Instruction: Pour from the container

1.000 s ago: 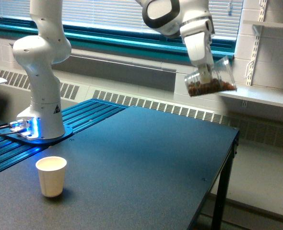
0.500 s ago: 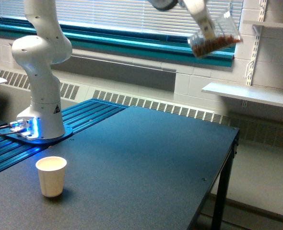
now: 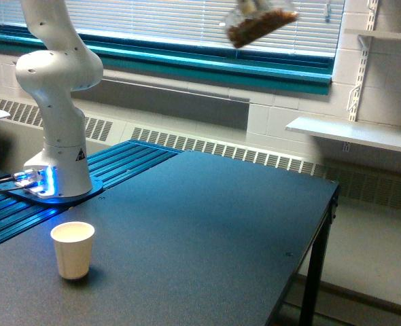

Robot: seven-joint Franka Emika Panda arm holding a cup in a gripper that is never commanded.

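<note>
Tumbler (image 3: 260, 24) of brown bits hangs tilted at the frame's top, far above the paper cup (image 3: 73, 249); end effector's grip cannot be told.

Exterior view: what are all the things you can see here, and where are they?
paper cup: one, cream-white, upright on the table near the exterior view's left.
table: one, dark top, fills the middle.
tumbler: one, clear with brown bits inside, tilted, high at the top edge, far from the cup.
shelf: one, white, on the wall at the exterior view's right.
window blinds: one set, white, behind the table.
robot arm: one, white, base at the exterior view's left; its fingers are out of frame.
</note>
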